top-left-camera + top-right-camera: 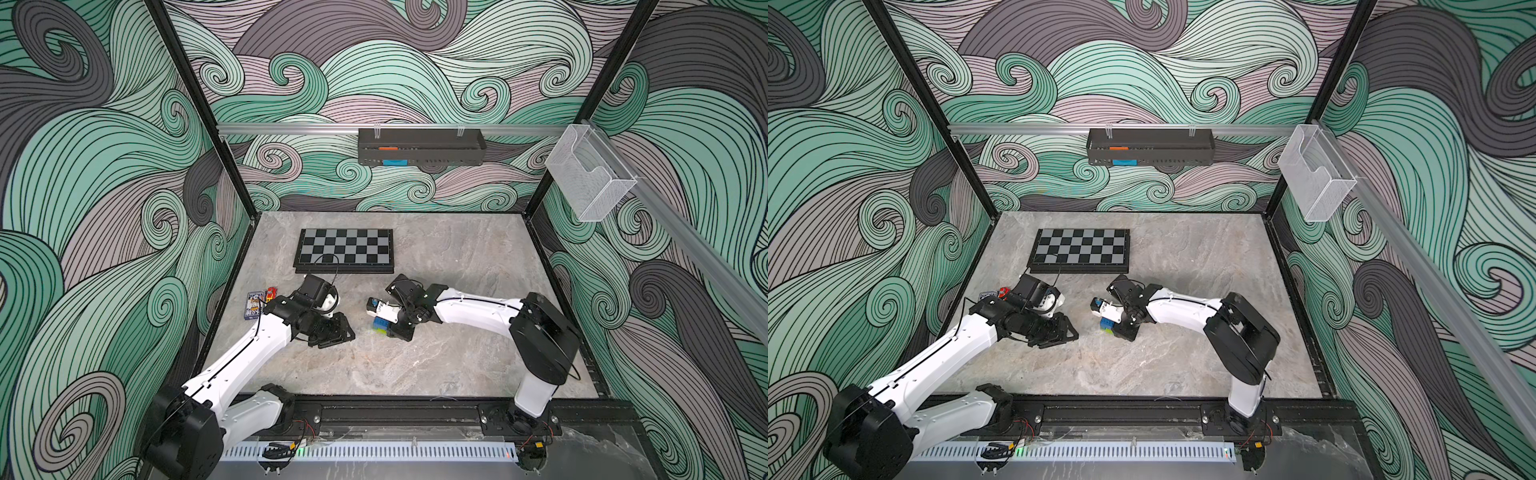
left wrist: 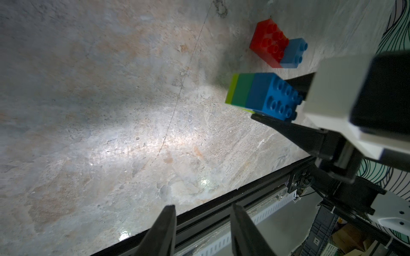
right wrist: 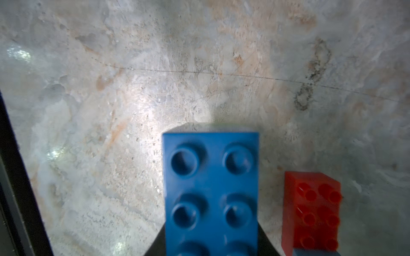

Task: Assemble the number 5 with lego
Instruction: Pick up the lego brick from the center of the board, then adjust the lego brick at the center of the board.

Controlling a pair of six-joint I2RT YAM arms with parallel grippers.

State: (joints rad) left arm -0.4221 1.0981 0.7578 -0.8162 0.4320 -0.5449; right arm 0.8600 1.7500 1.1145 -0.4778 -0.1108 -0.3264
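Mid-assembly: a three-brick stack [image 2: 248,93] of lime, dark green and dark blue is clamped by the right gripper [image 2: 279,99], one black finger on each long side, studs of the dark-blue brick [image 3: 210,188] turned up at the wrist camera and the lime end down toward the table [image 2: 88,110]; contact with the table cannot be told. The red brick [image 2: 267,42] and light-blue brick [image 2: 292,53] lie touching each other just beside the stack, already joined. Next, the light-blue brick likely has to be seated under the lime; its studs look turned up. The left gripper [image 2: 206,230] is held near the stack, jaws apart and empty. Both arms are stretched toward the table's middle.
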